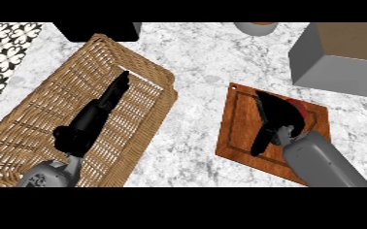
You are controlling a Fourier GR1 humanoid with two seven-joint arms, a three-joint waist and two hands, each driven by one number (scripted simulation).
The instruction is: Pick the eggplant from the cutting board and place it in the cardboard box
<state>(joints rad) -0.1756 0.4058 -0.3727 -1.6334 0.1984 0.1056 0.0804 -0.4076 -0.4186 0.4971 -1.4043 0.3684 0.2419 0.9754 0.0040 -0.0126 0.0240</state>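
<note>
Wicker basket (154,70) at the worktop's (201,48) left edge holds only the straight-fingered left hand (108,102); right hand (276,114), fingers extended, covers something red on the cutting board (237,136); grey box (323,60) at right edge.

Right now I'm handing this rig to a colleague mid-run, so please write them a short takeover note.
Left hand: open, fingers straight, over the wicker basket, holding nothing.
Right hand: down on the wooden cutting board, covering the item there; only a reddish bit shows beside it, so neither the eggplant nor a grasp can be confirmed.
Cardboard box: at the counter's far right; what shows of its inside holds nothing.
Done: right hand has reached the board.
Left: secure the eggplant, lift, carry to the box, release.
</note>
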